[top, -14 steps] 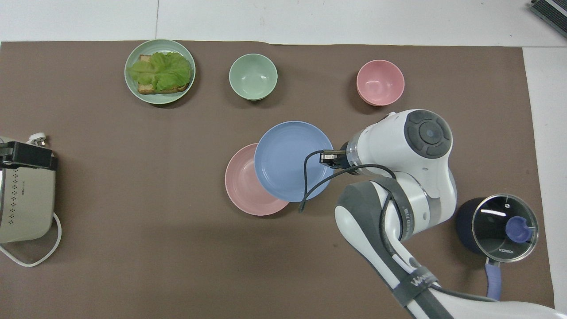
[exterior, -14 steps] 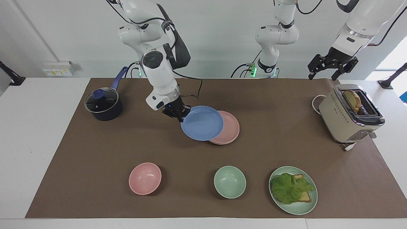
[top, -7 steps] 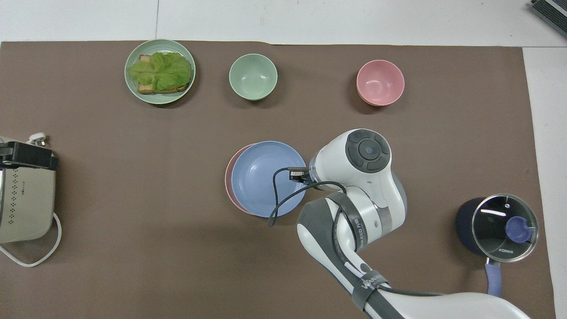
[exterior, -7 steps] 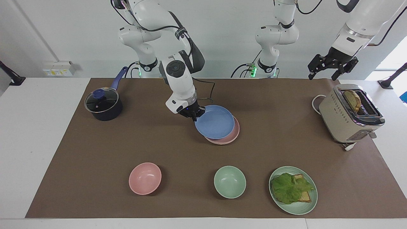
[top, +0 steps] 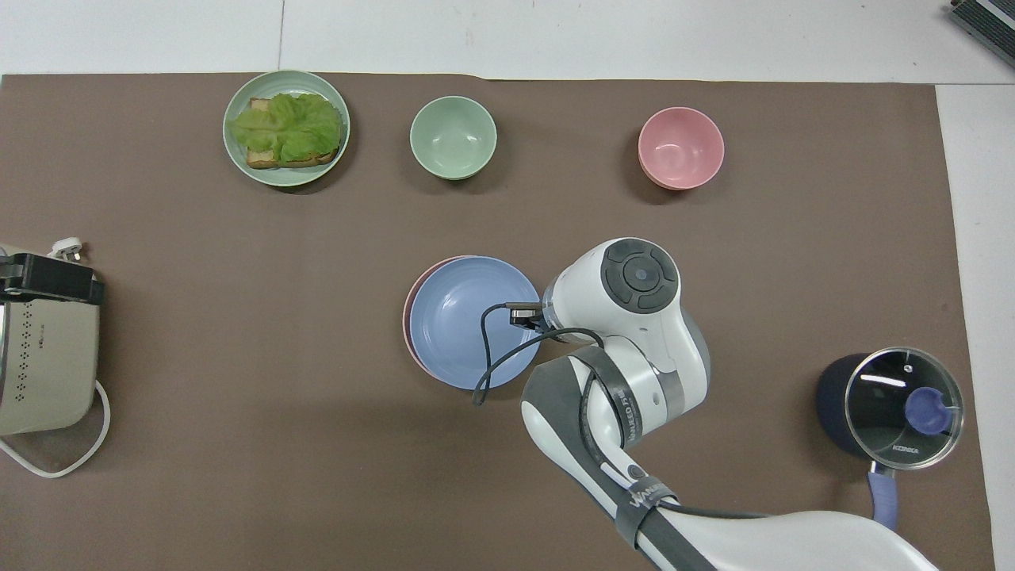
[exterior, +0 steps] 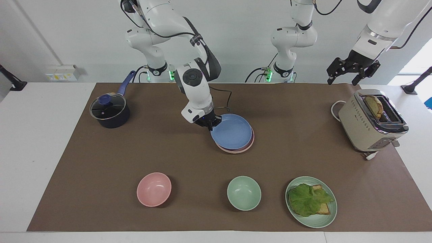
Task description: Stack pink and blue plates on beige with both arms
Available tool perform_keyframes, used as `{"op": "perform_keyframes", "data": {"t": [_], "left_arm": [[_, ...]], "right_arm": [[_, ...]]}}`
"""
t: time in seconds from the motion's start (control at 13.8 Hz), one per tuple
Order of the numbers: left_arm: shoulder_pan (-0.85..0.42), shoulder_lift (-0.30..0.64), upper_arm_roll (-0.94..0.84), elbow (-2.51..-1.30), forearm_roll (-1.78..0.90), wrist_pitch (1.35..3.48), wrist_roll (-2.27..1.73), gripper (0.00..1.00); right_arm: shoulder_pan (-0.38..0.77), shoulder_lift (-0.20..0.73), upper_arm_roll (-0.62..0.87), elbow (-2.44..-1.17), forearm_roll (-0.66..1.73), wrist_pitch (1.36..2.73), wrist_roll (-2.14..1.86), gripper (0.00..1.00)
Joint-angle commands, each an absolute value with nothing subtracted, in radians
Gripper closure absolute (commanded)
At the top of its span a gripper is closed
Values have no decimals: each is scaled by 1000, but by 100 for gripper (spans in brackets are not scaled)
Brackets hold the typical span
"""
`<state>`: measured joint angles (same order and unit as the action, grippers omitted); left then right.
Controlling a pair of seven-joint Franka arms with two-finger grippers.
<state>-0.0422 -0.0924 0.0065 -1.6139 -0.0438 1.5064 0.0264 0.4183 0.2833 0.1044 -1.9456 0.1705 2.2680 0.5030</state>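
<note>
Right hand point(exterior: 210, 125) pinches the blue plate point(exterior: 233, 131) by its rim, tilted over the pink plate point(exterior: 240, 149) mid-table. Left hand point(exterior: 351, 72) waits with fingers spread, up above the toaster point(exterior: 364, 128).

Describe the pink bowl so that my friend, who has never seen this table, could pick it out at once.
Start at the dark saucepan near the robots, at the right arm's end of the brown mat. Along the mat's edge farthest from the robots stand two bowls and a plate of lettuce toast. The pink bowl is the one at the saucepan's end, deeper than the plates, beside the green bowl.
</note>
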Motion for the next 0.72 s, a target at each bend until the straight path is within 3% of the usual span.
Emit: {"op": "perform_keyframes", "data": {"t": [0.0,0.65], "left_arm": [[-34,-89,2,-1601,-26,1488,31,0],[-34,-89,2,-1601,-26,1488,31,0]], "right_arm": [[416,288,107,-1957,190,2315,508,100],[426,295,115,-1956,192,2319,508,100]]}}
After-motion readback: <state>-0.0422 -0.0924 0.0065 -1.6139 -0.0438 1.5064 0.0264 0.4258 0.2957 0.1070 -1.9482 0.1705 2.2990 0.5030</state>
